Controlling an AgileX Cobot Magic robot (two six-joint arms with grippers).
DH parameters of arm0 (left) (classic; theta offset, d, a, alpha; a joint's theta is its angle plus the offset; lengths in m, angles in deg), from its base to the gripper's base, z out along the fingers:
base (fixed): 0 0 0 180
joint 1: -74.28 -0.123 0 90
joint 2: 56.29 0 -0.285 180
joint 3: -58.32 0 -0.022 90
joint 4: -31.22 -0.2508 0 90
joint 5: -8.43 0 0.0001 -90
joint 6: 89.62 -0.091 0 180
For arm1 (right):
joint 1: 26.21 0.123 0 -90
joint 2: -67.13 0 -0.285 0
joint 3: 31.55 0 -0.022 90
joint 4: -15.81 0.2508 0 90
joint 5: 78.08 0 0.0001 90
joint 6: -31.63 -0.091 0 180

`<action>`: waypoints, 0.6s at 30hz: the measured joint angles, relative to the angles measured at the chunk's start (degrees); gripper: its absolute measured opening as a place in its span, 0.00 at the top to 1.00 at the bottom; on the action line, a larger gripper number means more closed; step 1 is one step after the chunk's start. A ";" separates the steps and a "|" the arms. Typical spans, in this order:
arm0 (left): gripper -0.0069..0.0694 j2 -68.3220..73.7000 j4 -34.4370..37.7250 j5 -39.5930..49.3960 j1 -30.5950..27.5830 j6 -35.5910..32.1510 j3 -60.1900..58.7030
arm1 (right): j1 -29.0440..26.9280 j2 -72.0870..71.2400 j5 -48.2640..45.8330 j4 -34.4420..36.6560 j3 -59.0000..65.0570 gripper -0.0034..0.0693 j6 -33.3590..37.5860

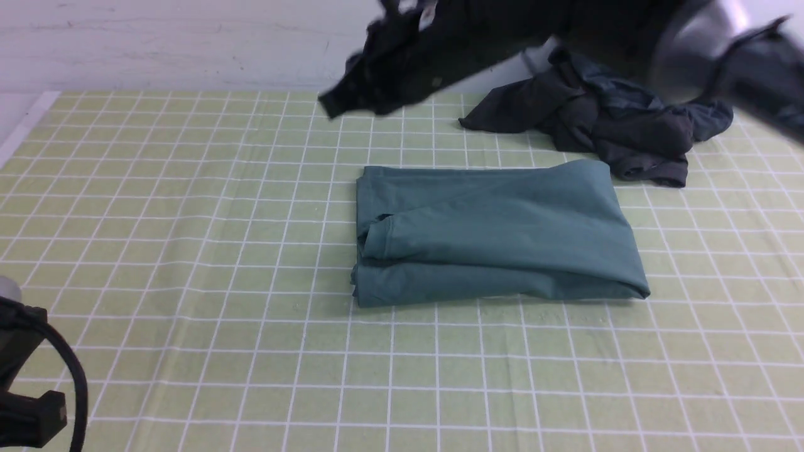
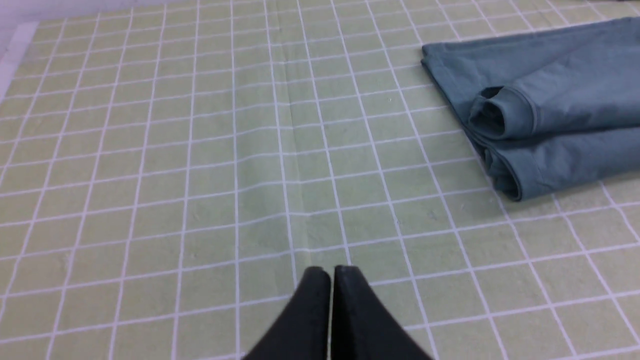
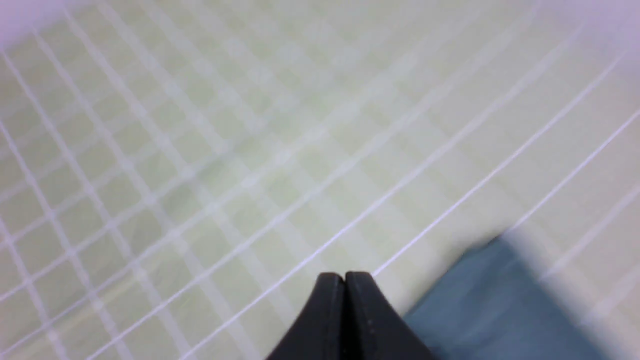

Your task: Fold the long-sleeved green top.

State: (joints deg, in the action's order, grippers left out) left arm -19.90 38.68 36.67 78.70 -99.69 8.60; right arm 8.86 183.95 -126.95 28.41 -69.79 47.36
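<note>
The green long-sleeved top [image 1: 496, 232] lies folded into a flat rectangle in the middle of the mat, a sleeve cuff showing at its left end. In the left wrist view the top [image 2: 550, 100] lies well off from my left gripper [image 2: 331, 270], which is shut and empty over bare mat. My right arm reaches across the back of the table, blurred, and its gripper [image 1: 330, 105] hangs above the mat behind the top. In the right wrist view this gripper [image 3: 345, 275] is shut on nothing, with a corner of the top [image 3: 500, 310] beside it.
A heap of dark charcoal-grey garments [image 1: 597, 119] lies at the back right, just behind the top's far right corner. The green grid mat [image 1: 188, 251] covers the table. Part of my left arm [image 1: 25, 383] shows at the front left corner.
</note>
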 joint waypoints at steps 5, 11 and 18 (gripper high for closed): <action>0.91 -1.57 0.00 0.16 0.00 0.00 0.00 | -0.82 -17.94 -5.11 -13.62 0.50 0.97 -2.84; 0.91 -1.57 0.00 0.16 0.00 0.00 0.00 | -1.11 -36.74 -5.09 -16.70 21.68 0.97 -7.74; 0.91 -1.57 0.00 0.20 0.00 0.00 0.00 | -1.11 -58.35 22.70 -16.56 64.67 0.97 -17.61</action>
State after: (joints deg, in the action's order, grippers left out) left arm -21.47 38.68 36.87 78.70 -99.69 8.60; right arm 7.75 125.60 -104.25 11.85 -5.12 29.75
